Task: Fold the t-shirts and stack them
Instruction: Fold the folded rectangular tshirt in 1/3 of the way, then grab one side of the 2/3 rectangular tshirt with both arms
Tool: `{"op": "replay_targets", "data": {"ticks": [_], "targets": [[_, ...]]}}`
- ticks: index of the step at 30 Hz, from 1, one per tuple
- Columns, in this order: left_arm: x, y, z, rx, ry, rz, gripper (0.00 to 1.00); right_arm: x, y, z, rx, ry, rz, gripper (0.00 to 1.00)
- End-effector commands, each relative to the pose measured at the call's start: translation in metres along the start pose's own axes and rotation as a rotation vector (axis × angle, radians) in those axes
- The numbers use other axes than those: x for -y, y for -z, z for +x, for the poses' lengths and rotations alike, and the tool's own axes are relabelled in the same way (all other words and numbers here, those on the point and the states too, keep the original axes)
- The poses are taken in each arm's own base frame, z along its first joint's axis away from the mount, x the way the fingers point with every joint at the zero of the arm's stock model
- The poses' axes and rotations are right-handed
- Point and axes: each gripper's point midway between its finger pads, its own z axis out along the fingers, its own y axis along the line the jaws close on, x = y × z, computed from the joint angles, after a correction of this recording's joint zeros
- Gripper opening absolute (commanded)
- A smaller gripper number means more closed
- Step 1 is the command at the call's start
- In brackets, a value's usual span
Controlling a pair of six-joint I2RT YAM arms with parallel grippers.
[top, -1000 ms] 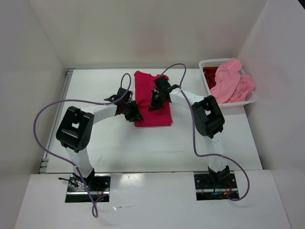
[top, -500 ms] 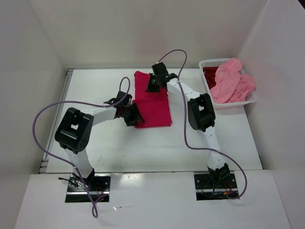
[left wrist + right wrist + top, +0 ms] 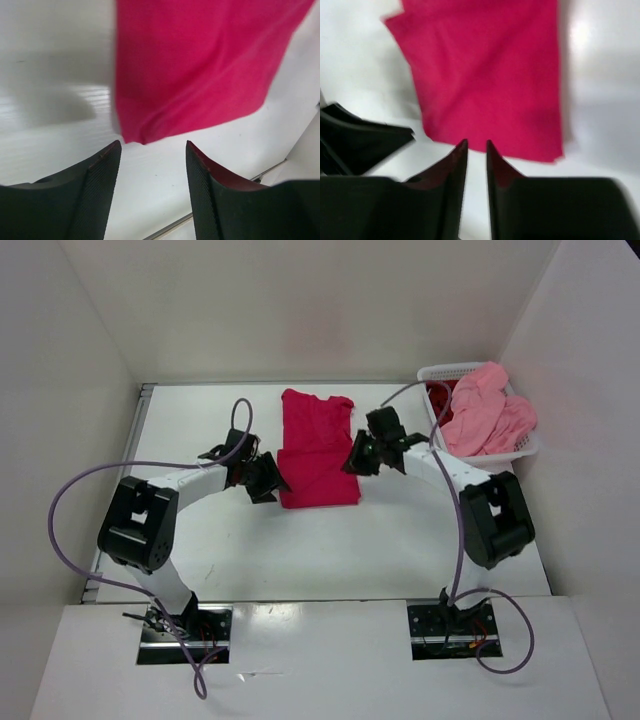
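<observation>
On the worktop (image 3: 300,550), nearest the arm bases, the left hand (image 3: 268,481) moves low at the near-left corner of the crimson-pink t-shirt (image 3: 318,445). Its fingers are spread and empty (its wrist view shows the cloth's corner just beyond the tips, not between them). A little farther back, the right hand (image 3: 357,457) is moving at the shirt's right edge, fingers parted only a slit and gripping nothing.

The shirt lies flat as a long folded strip, collar end away from the arms. I judge this a repositioning between folds. The next move likely calls for both hands to pinch one end and bring it over the other.

At the far right, the white basket (image 3: 524,450) holds the salmon t-shirt (image 3: 485,415), which spills over the rim and half buries the dark red t-shirt (image 3: 438,397). The salmon one probably has to come out first.
</observation>
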Motion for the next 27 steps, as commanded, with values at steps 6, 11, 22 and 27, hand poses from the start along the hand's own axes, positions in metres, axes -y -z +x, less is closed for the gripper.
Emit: {"op": "replay_targets", "data": {"ticks": [6,11,22,27], "targets": [[-0.025,-0.025,0.016,-0.094,0.029,-0.018,0.59,0.062,0.004,0.042,-0.030,-0.121,0.049,0.49],[-0.030,-0.036,0.017,-0.110,0.035,-0.021,0.52,0.076,-0.017,0.056,-0.088,-0.126,0.075,0.50],[-0.031,-0.027,0.019,-0.106,0.037,-0.036,0.02,0.076,-0.015,0.066,-0.111,-0.150,0.052,0.01],[-0.033,0.005,0.042,-0.140,0.008,-0.033,0.00,0.061,0.019,0.122,-0.186,-0.152,0.044,0.00]]}}
